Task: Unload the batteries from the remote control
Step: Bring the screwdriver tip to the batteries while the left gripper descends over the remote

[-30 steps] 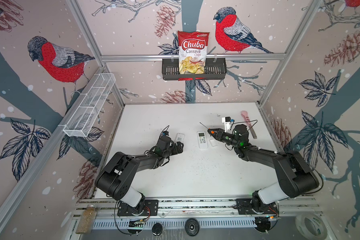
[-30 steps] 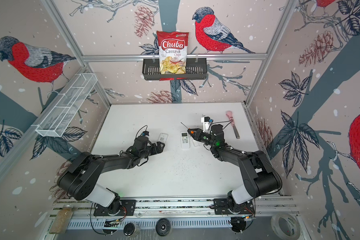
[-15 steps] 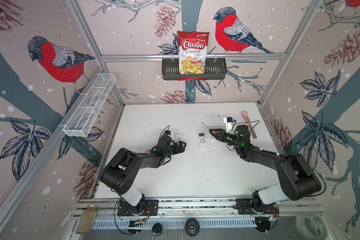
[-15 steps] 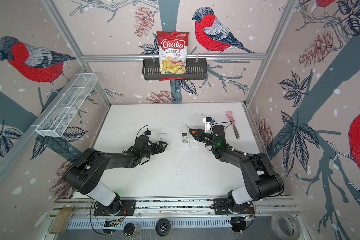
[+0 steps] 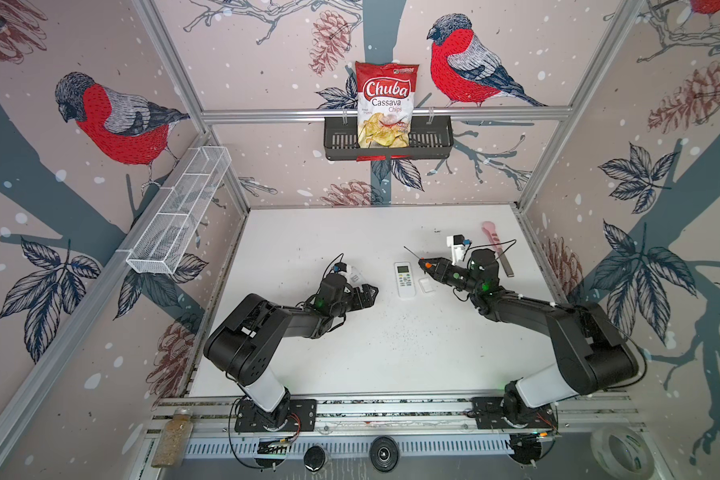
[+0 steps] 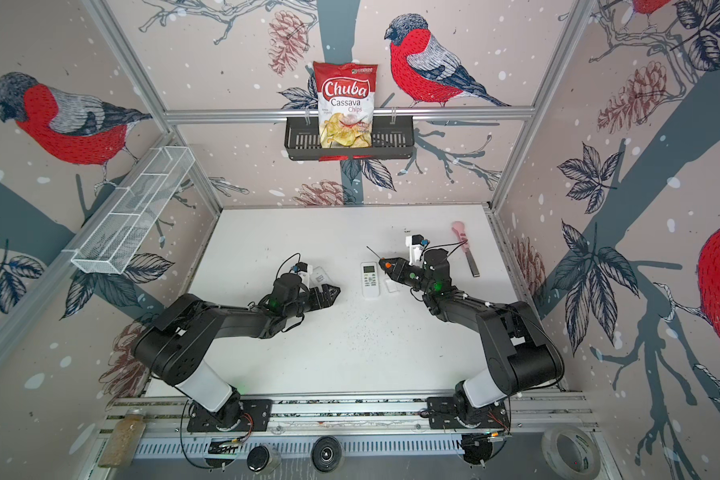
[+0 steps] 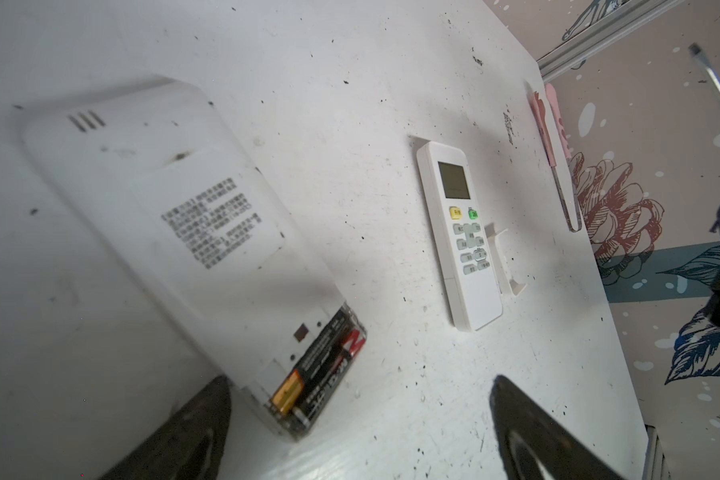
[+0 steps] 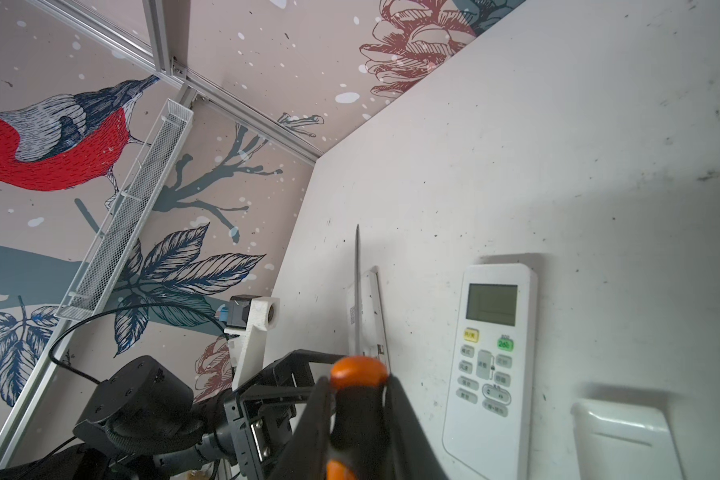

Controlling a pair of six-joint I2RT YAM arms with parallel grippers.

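On the left half of the white table [image 5: 391, 345], just far of the left gripper [image 5: 373, 293]: a face-down remote control [image 7: 175, 208], cover off. In its open bay at the near end, two batteries [image 7: 321, 365], black with a gold-coloured end, side by side. Left gripper released, fingers [image 7: 537, 436] spread wide and low over the table; remote's battery end just beside one finger, with bare table up to the other.

Right of it, across a strip of free table, a face-up remote control [image 5: 405, 279] lying flat, well apart from the first. Just beside its right edge, a small white battery cover [image 5: 426, 285]. Right gripper [image 8: 360, 399] clenched on the orange-and-black handle of a screwdriver [image 5: 427, 263], thin shaft pointing far-left, past the far end of the face-up remote. Near the right edge of the table, a pink-handled tool [image 5: 495, 245], away from both arms. Wide open surface on the near side and along the far edge.

Hard to see: in both top views face-down remote mostly hidden under the left wrist, batteries not visible there. In the left wrist view remote blurred, label not readable, both fingers cut off by the frame. In the right wrist view battery cover cut off too. Cannot tell whether the screwdriver tip touches the table.
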